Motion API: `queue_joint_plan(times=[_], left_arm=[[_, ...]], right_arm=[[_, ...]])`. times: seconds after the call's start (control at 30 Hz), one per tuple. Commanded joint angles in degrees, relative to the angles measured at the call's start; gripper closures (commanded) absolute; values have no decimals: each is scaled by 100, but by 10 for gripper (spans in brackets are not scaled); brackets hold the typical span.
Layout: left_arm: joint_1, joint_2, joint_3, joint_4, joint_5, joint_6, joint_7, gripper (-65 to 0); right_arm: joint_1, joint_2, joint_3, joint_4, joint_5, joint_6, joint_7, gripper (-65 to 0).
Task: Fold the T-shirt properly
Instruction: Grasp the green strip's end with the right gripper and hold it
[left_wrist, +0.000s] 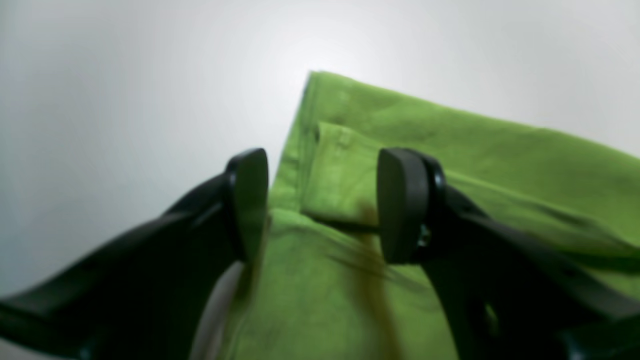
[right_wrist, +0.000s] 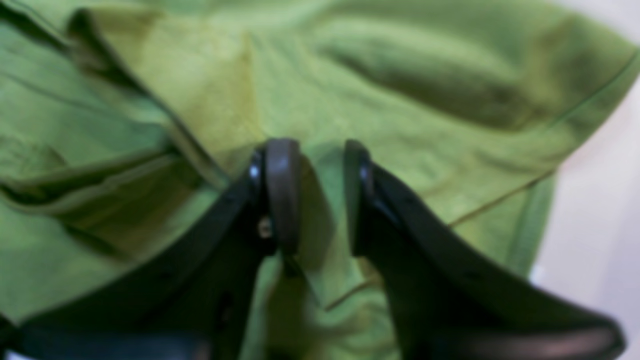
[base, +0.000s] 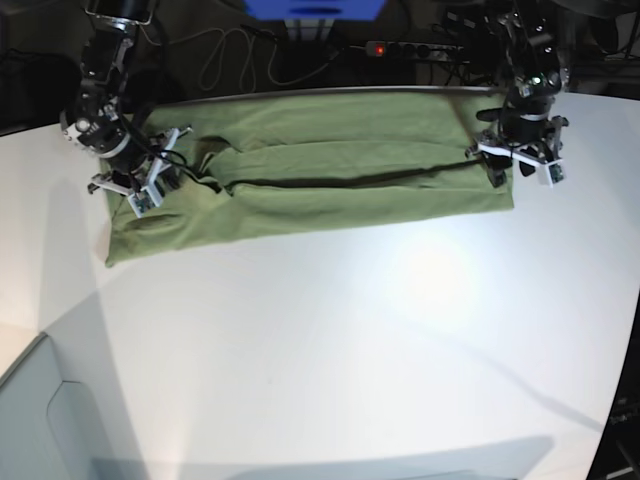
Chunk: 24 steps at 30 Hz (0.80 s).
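The olive-green T-shirt (base: 330, 180) lies folded into a long band across the far part of the white table (base: 350, 330). My left gripper (left_wrist: 325, 205) is open over the shirt's end (left_wrist: 450, 150), with a small folded flap (left_wrist: 335, 175) between its fingers. In the base view it is at the band's right end (base: 520, 165). My right gripper (right_wrist: 320, 195) has its jaws a narrow gap apart, above the wrinkled cloth (right_wrist: 400, 75). Cloth shows through the gap, and none is pinched. In the base view it is at the band's left end (base: 140, 185).
The table's far edge runs just behind the shirt, with cables and a power strip (base: 415, 48) beyond it. Bare white table shows in front of the shirt and beside its end (left_wrist: 125, 100). A table corner edge (base: 30, 350) is at the lower left.
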Motion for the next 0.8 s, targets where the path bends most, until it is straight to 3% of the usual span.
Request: queue_joint_plan(times=[0.0,0.17,0.77], left_arm=[[2,-57,-38,37,-117,21,-107,-336],[11,-57,-56,-297,-205,21,-107,-336],[178,-57,-38,-622,-205,21,-116,-331]], right_arm=[[116,67,29,-47,22,89,77,-89],[221,94,29,-443,22,89,77,-24],[309,76,29,-451,4,89,77,-23]])
